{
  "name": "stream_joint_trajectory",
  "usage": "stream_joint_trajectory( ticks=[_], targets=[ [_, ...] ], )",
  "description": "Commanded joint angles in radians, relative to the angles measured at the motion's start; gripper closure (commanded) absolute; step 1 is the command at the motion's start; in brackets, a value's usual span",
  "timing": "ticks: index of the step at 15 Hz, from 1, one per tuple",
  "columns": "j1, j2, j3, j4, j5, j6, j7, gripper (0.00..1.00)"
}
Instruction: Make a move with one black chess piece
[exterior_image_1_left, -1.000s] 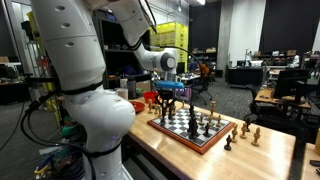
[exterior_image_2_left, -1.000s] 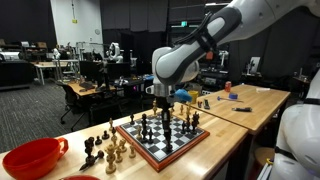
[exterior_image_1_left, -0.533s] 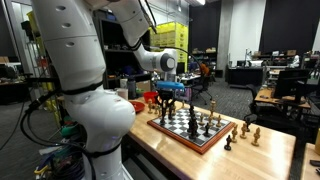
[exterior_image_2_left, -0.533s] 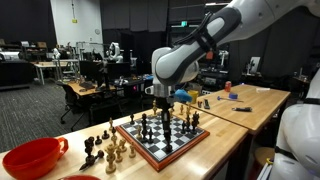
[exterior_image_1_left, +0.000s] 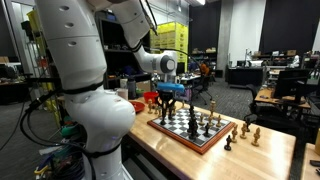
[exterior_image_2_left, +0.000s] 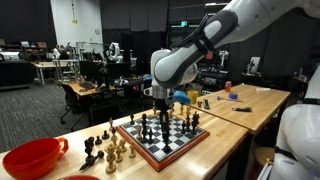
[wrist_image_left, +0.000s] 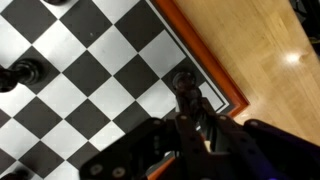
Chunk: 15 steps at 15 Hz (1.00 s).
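Note:
The chessboard (exterior_image_1_left: 200, 135) lies on a wooden table and shows in both exterior views (exterior_image_2_left: 150, 148), with black and light pieces standing on it. My gripper (exterior_image_1_left: 168, 96) hangs over the board's corner (exterior_image_2_left: 160, 100). In the wrist view my gripper (wrist_image_left: 192, 128) is shut on a black chess piece (wrist_image_left: 183, 88), whose lower end is over a dark square right by the board's brown rim (wrist_image_left: 205, 65). I cannot tell whether the piece touches the board. Another black piece (wrist_image_left: 22, 72) stands at the left of the wrist view.
A red bowl (exterior_image_2_left: 30, 158) sits on the table near the board. Several captured pieces (exterior_image_2_left: 103, 150) stand beside the board, also in an exterior view (exterior_image_1_left: 245, 130). Bare wooden table (wrist_image_left: 270, 50) lies past the rim. Desks and chairs fill the background.
Almost nothing differs; the arm has shifted only very slightly over the board's corner and the gripper stays shut on the black piece.

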Motion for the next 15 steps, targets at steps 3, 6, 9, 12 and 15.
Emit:
stream_joint_trajectory(
  ticks=[3,6,9,12,15],
  targets=[
    [-0.001,0.003,0.005,-0.011,0.008,0.033,-0.022,0.96],
    [-0.002,-0.002,0.004,-0.014,0.009,0.034,-0.022,0.54],
    [-0.002,-0.006,0.004,-0.017,0.009,0.034,-0.025,0.35],
    [0.0,-0.017,0.004,-0.016,0.015,0.022,-0.034,0.16],
    [0.003,-0.042,0.003,-0.017,0.024,0.005,-0.045,0.01]
  ],
)
